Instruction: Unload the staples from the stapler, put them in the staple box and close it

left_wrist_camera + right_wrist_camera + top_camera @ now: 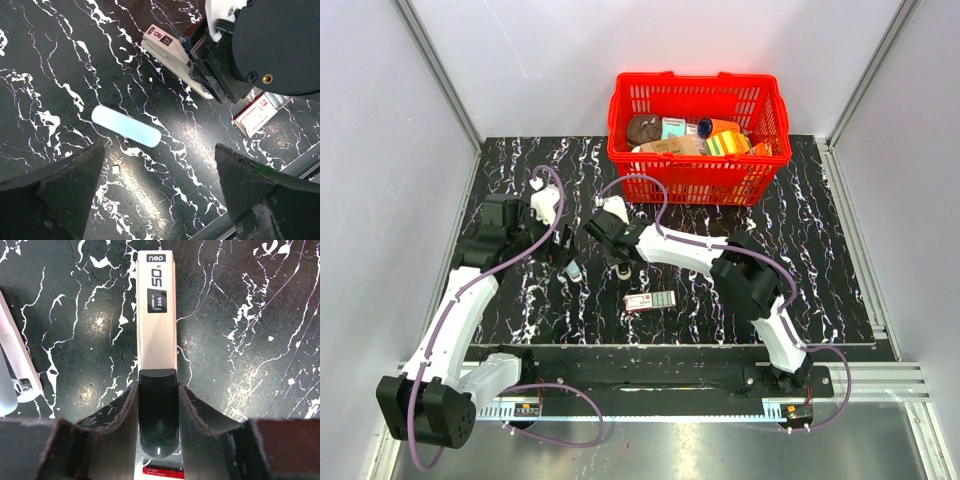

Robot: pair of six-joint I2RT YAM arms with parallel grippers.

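Black marbled table (820, 260) with white veins is seen in all 3 views, closed in by pale walls. A red basket (695, 170) full of packets stands at the upper middle of the top view.

The stapler (156, 315) is found at the centre of the right wrist view and appears to rest flat on the table. It is a slim pale beige bar with a black rear end, marked "50" and "24/6". The right gripper (158, 390) is clamped on that black rear end: 1 finger is pressed on each side and no gap is seen.

The left gripper (159, 150) is spread wide and nothing is held in it. Its 2 fingers are at the lower corners of the left wrist view. A pale blue pill-shaped object (126, 126) lies on the table beyond them, apart from the stapler. A small red-and-white box (257, 115) lies at the right of that view, near the right gripper.

The stapler is judged to be light and stiff, with smooth sides that can slip or turn under a narrow pinch. The magazine is probably released at the rear end, so a hold there may block it — the middle of the body would be a safer place to hold, while the other gripper works on the rear. The staple strip, if 1 is inside, is expected to be brittle and easily scattered.
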